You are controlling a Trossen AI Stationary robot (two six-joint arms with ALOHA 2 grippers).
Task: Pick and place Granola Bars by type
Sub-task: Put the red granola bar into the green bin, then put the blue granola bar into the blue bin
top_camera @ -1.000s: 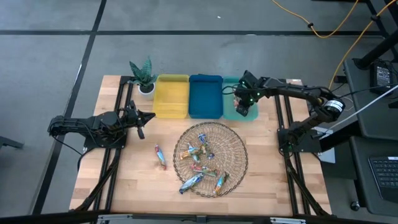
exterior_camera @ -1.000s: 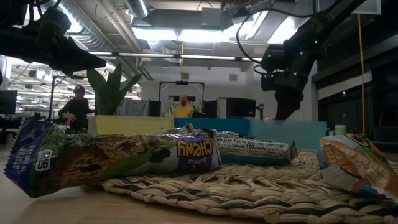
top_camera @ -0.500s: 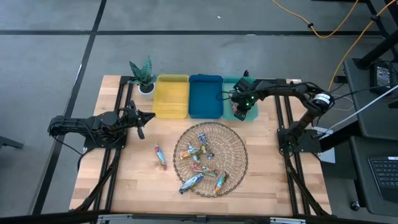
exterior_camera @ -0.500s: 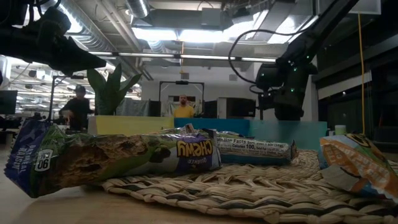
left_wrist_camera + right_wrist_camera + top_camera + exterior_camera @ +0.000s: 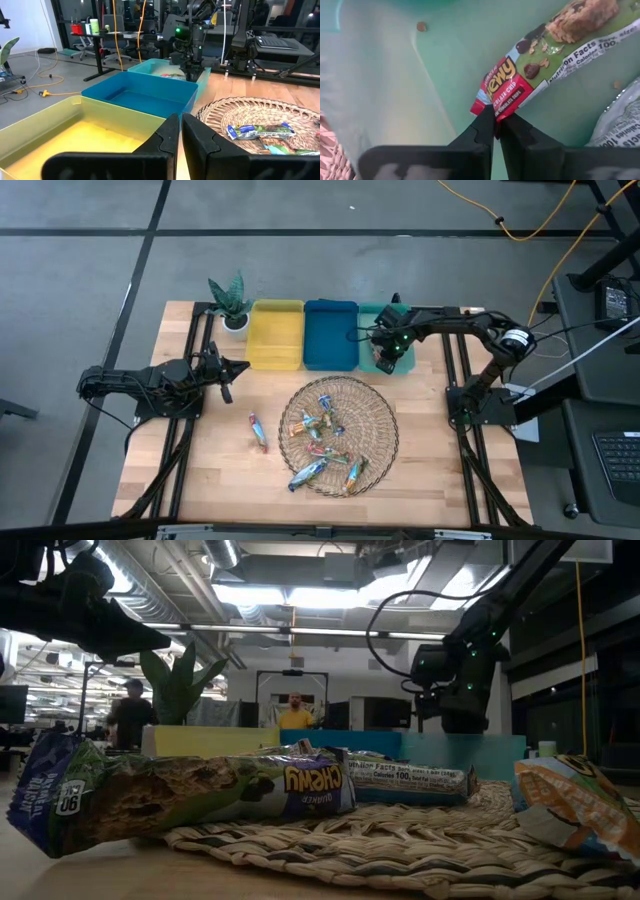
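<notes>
Three bins [image 5: 303, 335] line the basket [image 5: 339, 437]; right tool [image 5: 496, 120] clamped on red bar [image 5: 540, 70], left tool [image 5: 180, 131] together.

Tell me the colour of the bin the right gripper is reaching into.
The bin is pale teal-green, clearest in the right wrist view, where the right gripper pinches a granola bar.

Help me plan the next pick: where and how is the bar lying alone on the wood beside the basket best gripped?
Grip the lone bar across its narrow middle, coming straight down. It lies flat and clear of the basket, so both long sides are free.
</notes>
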